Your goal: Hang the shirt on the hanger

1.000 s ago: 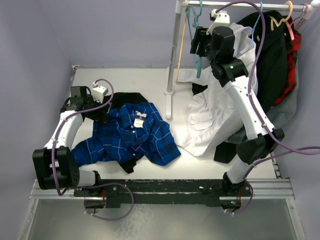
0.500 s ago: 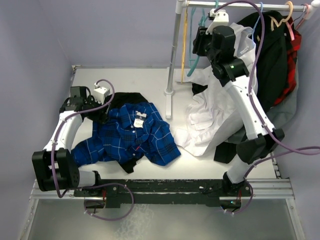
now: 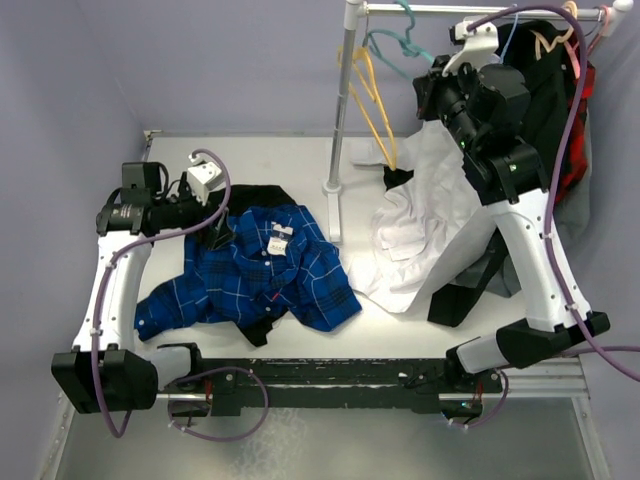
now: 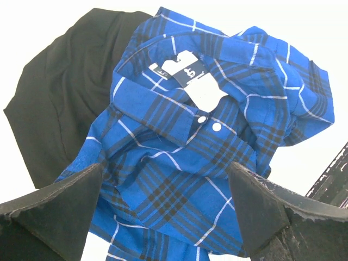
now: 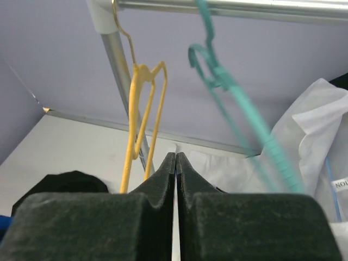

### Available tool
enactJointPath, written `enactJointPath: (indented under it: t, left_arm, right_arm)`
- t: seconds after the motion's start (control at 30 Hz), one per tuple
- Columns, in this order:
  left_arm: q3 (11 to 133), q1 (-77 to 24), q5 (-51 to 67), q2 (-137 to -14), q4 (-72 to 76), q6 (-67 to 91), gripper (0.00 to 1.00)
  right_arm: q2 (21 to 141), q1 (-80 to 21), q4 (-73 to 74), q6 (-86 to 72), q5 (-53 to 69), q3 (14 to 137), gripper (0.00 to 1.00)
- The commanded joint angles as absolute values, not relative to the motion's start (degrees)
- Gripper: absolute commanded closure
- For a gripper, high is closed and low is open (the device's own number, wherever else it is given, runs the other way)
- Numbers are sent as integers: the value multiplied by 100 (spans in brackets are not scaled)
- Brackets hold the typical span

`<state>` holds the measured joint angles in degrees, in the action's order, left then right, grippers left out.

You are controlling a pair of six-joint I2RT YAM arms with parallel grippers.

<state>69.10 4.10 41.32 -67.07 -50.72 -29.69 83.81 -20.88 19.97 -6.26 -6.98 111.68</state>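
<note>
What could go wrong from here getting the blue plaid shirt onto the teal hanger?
The teal hanger looks blurred on the rail, likely swinging, so the shut right gripper could miss it or hit the yellow hanger. The shirt overlaps a black garment; the open left gripper may pinch both.

Shirt [image 4: 179, 163] matt cloth; hanger [image 5: 224, 78] smooth plstc.

Blue plaid shirt [image 3: 255, 275] [image 4: 196, 157] lay crumpled on the bench [image 3: 290, 165], collar open and white neck label facing up, its upper edge overlapping a black garment [image 3: 262, 196]. Thin teal hanger [image 3: 393, 42] [image 5: 239, 103] hung tilted by its hook from the rail [image 3: 440, 10], empty.
</note>
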Motion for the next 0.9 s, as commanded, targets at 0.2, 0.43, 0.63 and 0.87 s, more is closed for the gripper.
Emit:
enactJointPath:
  t: [0.2,0.43,0.63,0.87]
  left_arm:
    - [7300,405,4320,-6838,-5485,-2946,0]
    - [7187,396,4267,-6876,-5463,-2922,0]
    - [7056,390,4201,-6926,-5368,-2927,1]
    - [6967,387,4180,-6965,-5289,-2886,1]
  right_arm:
    - [7768,-2101,1875,-260,-1129,10411,100]
    - [7899,-2101,1608,-70,-964,10809,14]
    - [8730,-2101,1980,-80,-931,11901,12]
    - [9776,-2093,2220,10,-1299,12867,12]
